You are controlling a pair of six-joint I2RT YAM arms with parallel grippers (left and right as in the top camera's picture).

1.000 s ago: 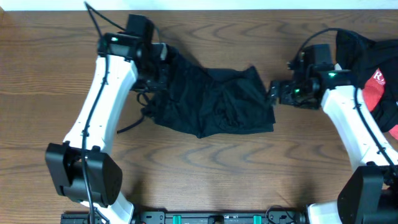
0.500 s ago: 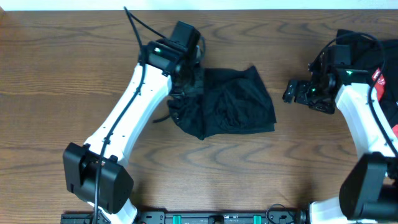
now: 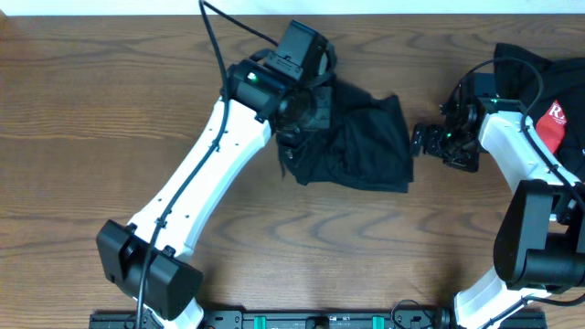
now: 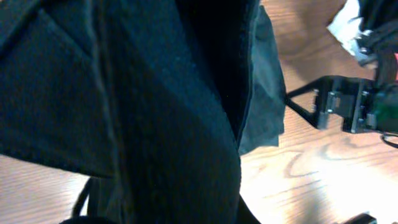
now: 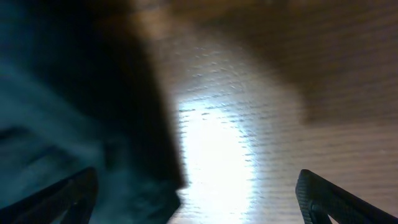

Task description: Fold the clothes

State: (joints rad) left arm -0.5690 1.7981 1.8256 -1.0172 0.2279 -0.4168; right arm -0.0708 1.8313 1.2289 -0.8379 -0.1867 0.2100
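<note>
A black garment lies bunched on the wooden table at centre. My left gripper is shut on its left part and holds that part lifted over the rest. In the left wrist view the black cloth fills most of the frame and hides the fingers. My right gripper is open and empty, just right of the garment's right edge. In the right wrist view its two fingertips sit wide apart, with the dark cloth at the left and bare wood between them.
A pile of other clothes, black with red and white, lies at the right edge of the table behind the right arm. A black cable runs from the left arm toward the table's back edge.
My left gripper has carried the garment's left part to the right, over the rest. The garment is now narrower and further right. My right gripper moved away right, then back to the garment's edge.
</note>
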